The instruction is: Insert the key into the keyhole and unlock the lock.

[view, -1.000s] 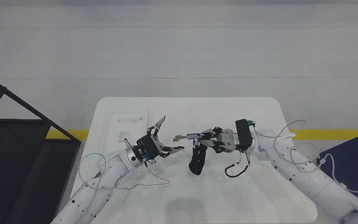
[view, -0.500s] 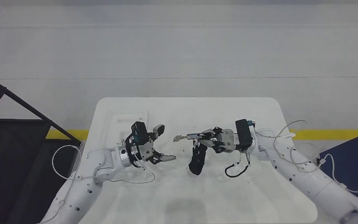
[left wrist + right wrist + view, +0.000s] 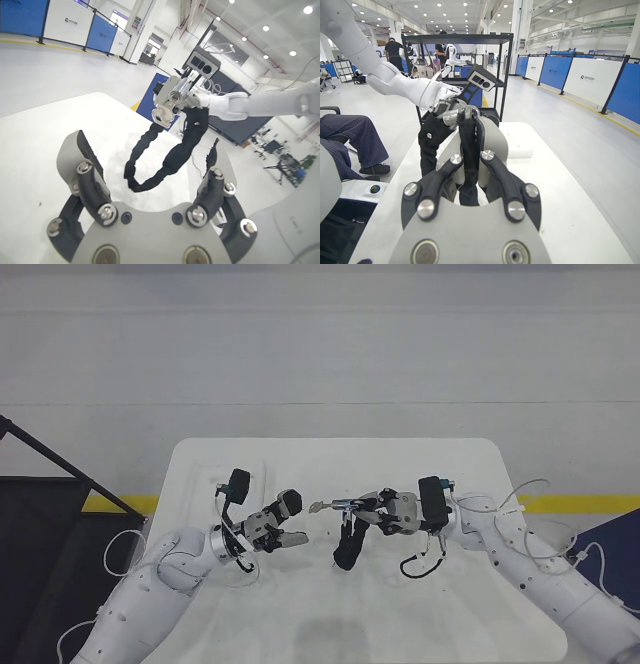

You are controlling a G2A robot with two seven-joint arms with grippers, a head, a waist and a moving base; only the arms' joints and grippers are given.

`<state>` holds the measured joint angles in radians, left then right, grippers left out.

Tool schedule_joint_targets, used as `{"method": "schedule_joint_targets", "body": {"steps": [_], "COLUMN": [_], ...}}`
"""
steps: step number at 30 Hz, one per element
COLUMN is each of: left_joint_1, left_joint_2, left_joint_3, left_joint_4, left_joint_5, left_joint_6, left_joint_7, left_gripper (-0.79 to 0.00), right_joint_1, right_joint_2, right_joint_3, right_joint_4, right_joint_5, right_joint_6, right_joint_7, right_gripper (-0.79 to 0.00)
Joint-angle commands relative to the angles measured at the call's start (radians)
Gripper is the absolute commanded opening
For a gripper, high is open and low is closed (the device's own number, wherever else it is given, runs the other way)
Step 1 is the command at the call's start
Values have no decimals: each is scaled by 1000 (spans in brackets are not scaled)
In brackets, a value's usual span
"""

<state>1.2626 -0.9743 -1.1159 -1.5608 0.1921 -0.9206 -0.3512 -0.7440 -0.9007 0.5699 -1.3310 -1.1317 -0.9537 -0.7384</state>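
silver cylinder lock with limp black fabric-sleeved cable, aloft over white table, right gripper clenched on it | small flat silver key seated in keyhole, head protruding | left gripper spread open, near, apart | key likely light, rigid, slick: pinch head's flat faces

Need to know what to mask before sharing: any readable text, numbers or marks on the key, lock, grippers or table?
Key: none readable; plain metal bow with a dark square inset.
Lock, held in the shut right gripper: none visible.
Open left gripper: none; bare metal and screws.
Table: none.
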Motion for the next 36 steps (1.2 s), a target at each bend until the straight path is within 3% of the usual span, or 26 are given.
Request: {"method": "schedule_joint_targets", "body": {"steps": [1,6,12,17,23,25,27,28,29,36], "left_joint_1": [-4,-32,-68,-108,-141,-149,-156,-158,-160,-153], "left_joint_2": [6,19,13,6,-10,-15,-21,-23,-25,-35], "left_joint_3": [15,57,81,92,122,131,136,137,138,132], "left_joint_4": [1,4,33,85,128,131,131,130,131,131], "left_joint_5": [-161,-514,-994,-1079,-1074,-1083,-1096,-1102,-1099,-1082], "left_joint_6": [5,95,226,306,449,484,503,507,505,492], "left_joint_7": [-91,-333,-540,-691,-663,-665,-667,-671,-675,-700], "left_gripper": [0,0,0,0,0,-74,-231,-406,-440,-437], "right_joint_1": [-7,-27,-44,-53,-49,-49,-52,-54,-55,-70], "right_joint_2": [1,0,-7,-19,-37,-42,-47,-48,-50,-56], "right_joint_3": [13,45,68,73,78,81,84,87,90,117], "right_joint_4": [-6,-20,-39,-41,-43,-40,-35,-32,-27,-15], "right_joint_5": [-6,-18,-31,-34,-43,-49,-54,-56,-58,-72], "right_joint_6": [-2,-9,-19,-29,-42,-44,-47,-49,-51,-59], "right_joint_7": [3,10,22,37,48,52,53,53,53,44], "right_gripper": [-785,-785,-785,-785,-785,-785,-785,-785,-785,-785]}}
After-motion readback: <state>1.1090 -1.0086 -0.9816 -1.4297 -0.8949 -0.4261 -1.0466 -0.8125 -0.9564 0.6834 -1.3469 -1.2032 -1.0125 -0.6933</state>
